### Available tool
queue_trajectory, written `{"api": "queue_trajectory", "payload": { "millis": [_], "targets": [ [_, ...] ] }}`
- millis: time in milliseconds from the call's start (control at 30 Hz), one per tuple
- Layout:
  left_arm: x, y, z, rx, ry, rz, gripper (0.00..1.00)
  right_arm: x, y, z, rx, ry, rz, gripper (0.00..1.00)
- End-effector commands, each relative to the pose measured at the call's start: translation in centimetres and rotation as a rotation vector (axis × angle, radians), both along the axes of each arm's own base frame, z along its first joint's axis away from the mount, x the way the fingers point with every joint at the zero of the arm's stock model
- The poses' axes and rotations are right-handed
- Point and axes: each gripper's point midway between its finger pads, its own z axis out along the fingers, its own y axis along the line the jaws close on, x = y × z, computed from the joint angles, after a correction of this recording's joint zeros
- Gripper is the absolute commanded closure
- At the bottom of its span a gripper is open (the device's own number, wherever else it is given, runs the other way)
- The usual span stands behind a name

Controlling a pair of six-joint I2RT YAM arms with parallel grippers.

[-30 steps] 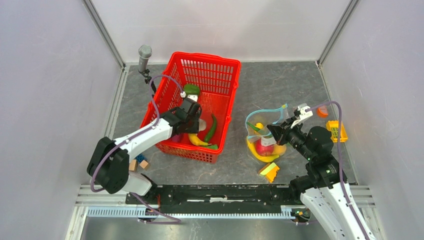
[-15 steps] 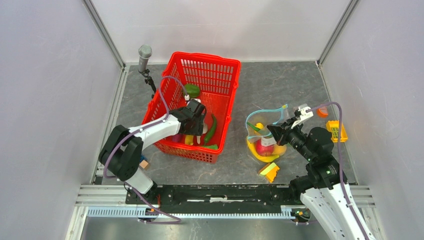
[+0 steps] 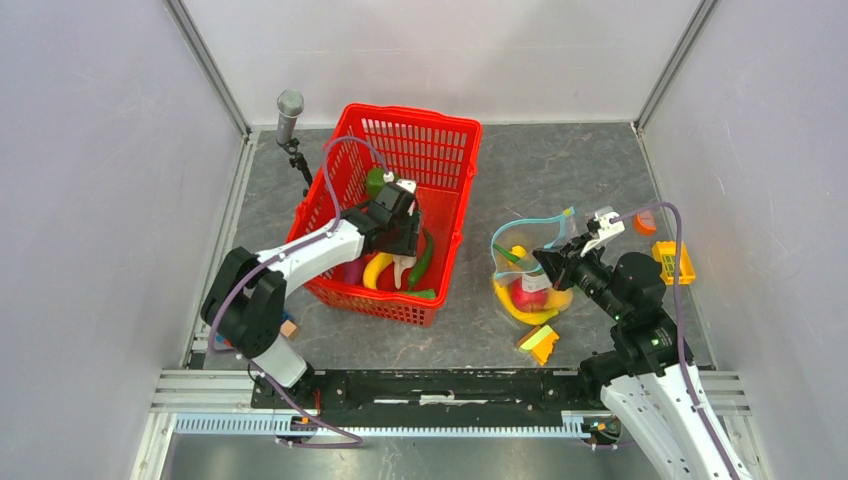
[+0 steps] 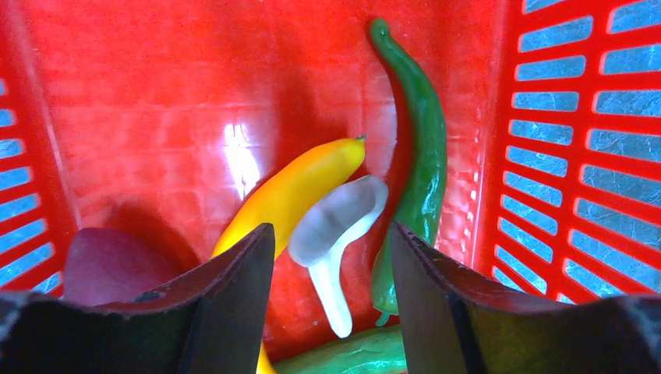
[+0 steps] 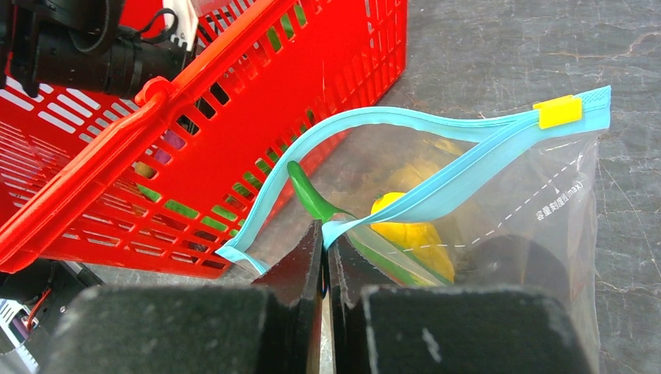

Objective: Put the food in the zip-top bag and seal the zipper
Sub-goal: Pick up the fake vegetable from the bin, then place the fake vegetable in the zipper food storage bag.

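Note:
My left gripper [image 4: 331,234] is open low inside the red basket [image 3: 440,130]. A white mushroom [image 4: 337,218] lies on the basket floor between and just beyond its fingertips, untouched. Beside the mushroom lie a yellow banana-shaped piece [image 4: 300,187], a long green pepper [image 4: 421,148] and a dark eggplant [image 4: 109,265]. My right gripper [image 5: 325,234] is shut on the light blue zipper [image 5: 436,125] of the zip-top bag [image 5: 538,210], holding its mouth agape. Inside the bag [image 3: 525,270] are yellow food [image 5: 413,234], a green pepper [image 5: 308,191] and a red apple [image 3: 528,295].
A yellow-green-orange block stack [image 3: 540,343] lies on the table in front of the bag. A small yellow crate [image 3: 673,262] and an orange piece [image 3: 646,222] sit at the right. A grey microphone [image 3: 289,105] stands behind the basket's left corner. Small blocks [image 3: 288,328] lie by the left arm's base.
My left gripper has shifted right inside the basket and its jaws have spread; the mushroom now lies between its fingertips. The right gripper and the bag have not moved.

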Motion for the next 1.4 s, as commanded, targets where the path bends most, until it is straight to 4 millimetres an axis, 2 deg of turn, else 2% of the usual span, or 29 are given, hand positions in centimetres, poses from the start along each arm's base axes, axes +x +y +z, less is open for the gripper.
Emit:
{"api": "queue_trajectory", "payload": {
  "millis": [0, 133, 300, 433, 533, 633, 700, 833, 1033, 1200, 1367],
  "targets": [
    [0.0, -1.5, -1.3, -0.035, 0.020, -0.078, 0.40, 0.3, 0.2, 0.7, 0.015, -0.023, 0.006, 0.92],
    [-0.3, -1.3, -3.0, -0.009, 0.057, -0.083, 0.44, 0.4, 0.2, 0.5, 0.012, -0.018, 0.005, 0.93],
    [-0.3, -1.5, -3.8, -0.006, 0.070, -0.083, 0.55, 0.4, 0.3, 0.3, 0.013, -0.014, 0.007, 0.93],
    [-0.5, -1.7, -3.3, -0.029, 0.068, -0.090, 0.68, 0.4, 0.2, 0.2, 0.012, -0.014, 0.002, 0.93],
    [-0.8, -1.9, -1.7, -0.066, 0.043, -0.091, 0.79, 0.4, 0.2, 0.3, 0.012, -0.016, 0.000, 0.92],
    [-1.1, -2.0, 1.4, -0.121, -0.012, -0.093, 0.85, 0.4, 0.2, 0.4, 0.014, -0.018, -0.001, 0.93],
    [-1.4, -2.2, 3.9, -0.166, -0.057, -0.099, 0.86, 0.4, 0.2, 0.4, 0.017, -0.018, 0.000, 0.93],
    [-2.1, -2.6, 9.8, -0.267, -0.180, -0.106, 0.86, 0.3, 0.4, 0.3, 0.030, -0.015, 0.010, 0.93],
    [-4.2, -4.1, 18.4, -0.485, -0.370, -0.167, 0.86, 0.0, 0.5, 0.7, 0.037, -0.020, 0.019, 0.93],
    [-7.7, -8.0, 24.4, -0.653, -0.471, -0.323, 0.85, -0.5, 0.7, 1.7, 0.047, -0.039, 0.037, 0.93],
    [-10.0, -13.0, 27.2, -0.668, -0.537, -0.451, 0.85, -2.2, 2.3, 4.2, 0.078, -0.088, 0.167, 0.94]
  ]
}}
